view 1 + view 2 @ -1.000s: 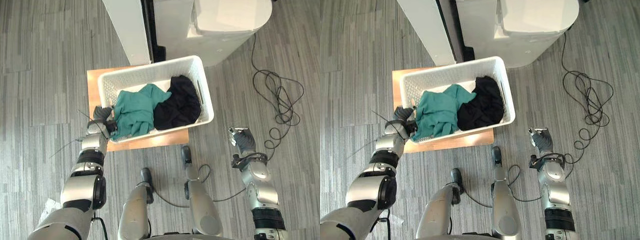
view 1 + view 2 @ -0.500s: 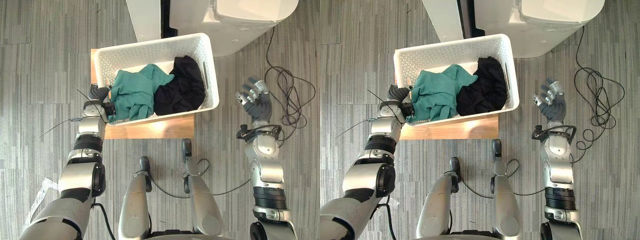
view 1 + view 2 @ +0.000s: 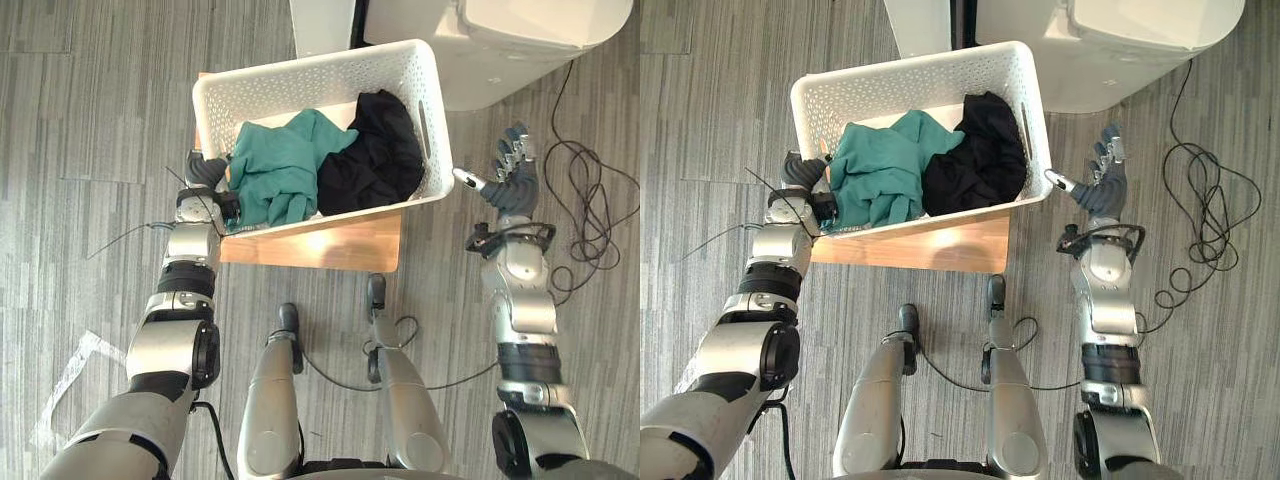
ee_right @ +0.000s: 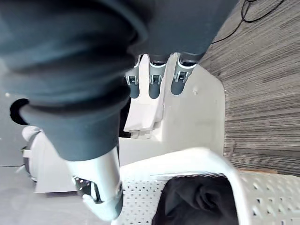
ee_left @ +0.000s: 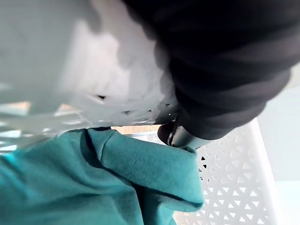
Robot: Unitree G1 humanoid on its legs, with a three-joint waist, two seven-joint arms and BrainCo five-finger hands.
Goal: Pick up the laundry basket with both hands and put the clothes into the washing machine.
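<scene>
The basket [image 3: 310, 72] of clothes [image 3: 285, 178] is seen unlifted on the bench [image 3: 340, 246]: left hand [image 3: 205, 172] set at its left rim, grip not discernible, right hand [image 3: 512, 186] spread open beside the right rim. Loading is left.

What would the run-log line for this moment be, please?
left hand at laundry basket left rim | right hand open beside right wall, fingers straight | teal garment, black garment inside

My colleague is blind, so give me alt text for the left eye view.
A white laundry basket with a green garment and a black garment sits on a wooden stand, left hand at its left end, open right hand beside its right end. A washing machine stands beyond.
</scene>
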